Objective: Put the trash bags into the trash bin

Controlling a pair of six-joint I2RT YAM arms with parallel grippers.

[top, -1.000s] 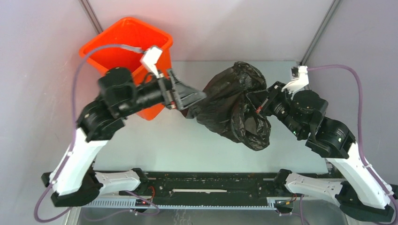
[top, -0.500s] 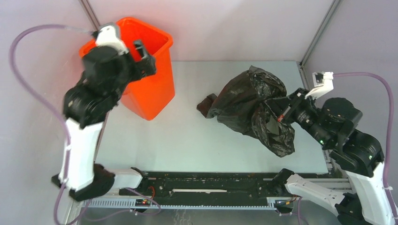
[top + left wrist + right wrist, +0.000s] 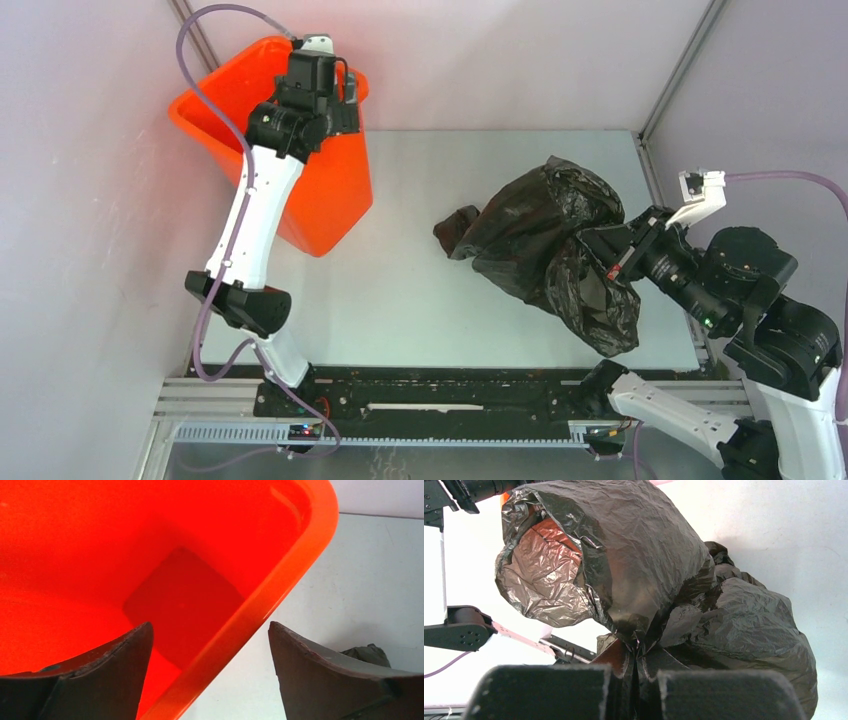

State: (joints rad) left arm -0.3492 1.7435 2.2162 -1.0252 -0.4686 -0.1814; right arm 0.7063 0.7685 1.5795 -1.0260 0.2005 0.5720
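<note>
The orange trash bin (image 3: 330,200) stands at the back left, tilted. In the left wrist view its rim (image 3: 280,585) runs between my fingers and its inside looks empty. My left gripper (image 3: 345,100) is open over the bin's right rim. The crinkly black trash bag (image 3: 550,235) hangs bunched over the table's right half. My right gripper (image 3: 600,245) is shut on a fold of the bag (image 3: 639,580) and holds it up beside the table's right edge. Part of the bag hangs below toward the front.
The grey table (image 3: 420,290) has walls at the back and both sides, with metal posts at the back corners. The arm bases and a black rail (image 3: 440,390) line the near edge. A bag corner (image 3: 367,654) shows at the left wrist view's lower right.
My left arm let go of the bag, swung left and down, and now reaches over the bin's right rim. My right gripper dragged the bag to the right and a little nearer.
</note>
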